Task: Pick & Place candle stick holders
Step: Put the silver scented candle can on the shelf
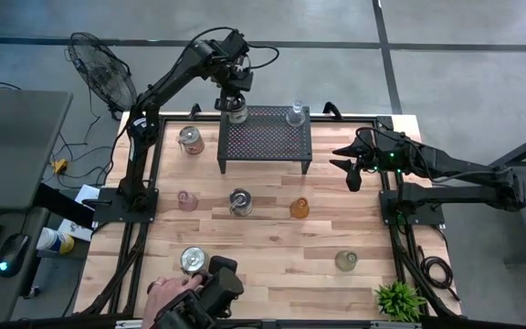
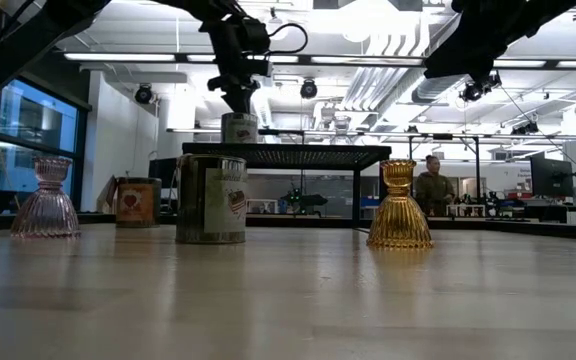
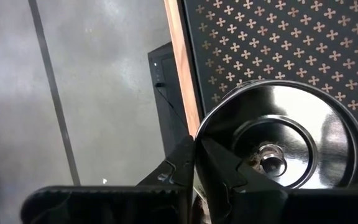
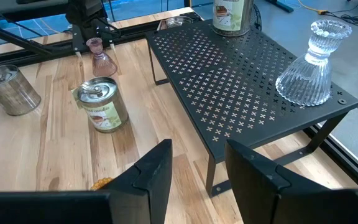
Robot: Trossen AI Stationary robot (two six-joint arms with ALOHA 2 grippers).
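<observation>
Left gripper (image 1: 236, 94) was seen directly above a silver tin holder (image 1: 236, 111) standing on the black perforated stand (image 1: 265, 137), at its far-left corner. In left wrist view the fingers (image 3: 213, 163) were nearly together at the tin's rim (image 3: 284, 140); whether the rim was pinched or just let go couldn't be told, prob. only touching. A clear glass holder (image 1: 295, 113) stood on the stand's far-right part.

Right gripper (image 1: 350, 165) was held w/ fingers apart, nothing btwn them, just beside the stand's right edge, above the table (image 1: 272, 247).

On the table: tin holder (image 1: 190, 139) left of stand; pink (image 1: 186, 200), silver (image 1: 240, 201), amber (image 1: 299, 207) in a row near stand's front; greenish (image 1: 345, 260) and another tin (image 1: 193, 260) nearer the front edge.
</observation>
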